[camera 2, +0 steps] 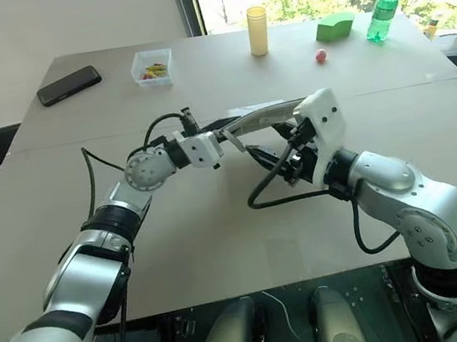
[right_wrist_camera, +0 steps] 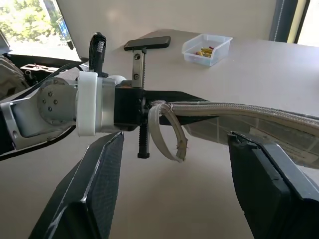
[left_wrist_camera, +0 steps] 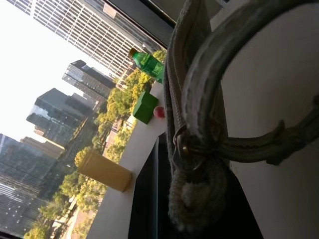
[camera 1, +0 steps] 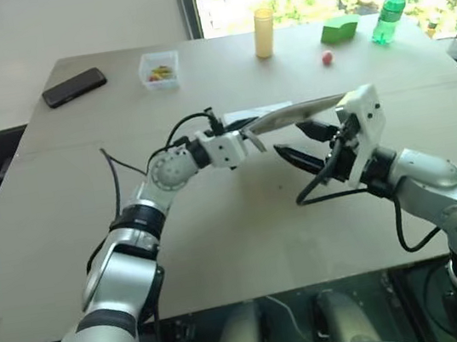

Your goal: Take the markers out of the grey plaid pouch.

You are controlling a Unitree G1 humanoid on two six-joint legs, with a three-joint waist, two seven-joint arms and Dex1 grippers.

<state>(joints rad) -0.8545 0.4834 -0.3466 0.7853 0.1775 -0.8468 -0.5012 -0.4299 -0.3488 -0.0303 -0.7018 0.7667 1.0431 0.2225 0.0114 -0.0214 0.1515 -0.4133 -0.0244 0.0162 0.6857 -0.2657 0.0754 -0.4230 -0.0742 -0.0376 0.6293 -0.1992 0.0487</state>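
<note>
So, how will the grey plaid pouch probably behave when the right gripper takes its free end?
Probably floppy: the grey plaid pouch is fabric and bows slightly while the left gripper holds one end. It looks light, staying nearly level from that single grip. The right gripper may need a firm pinch, since thin cloth can slip.

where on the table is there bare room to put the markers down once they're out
Bare room: the near tabletop below both claws, and the stretch between the phone and the left arm. Crowded: the far edge, with clear tub, yellow cup, green block, bottle.
</note>
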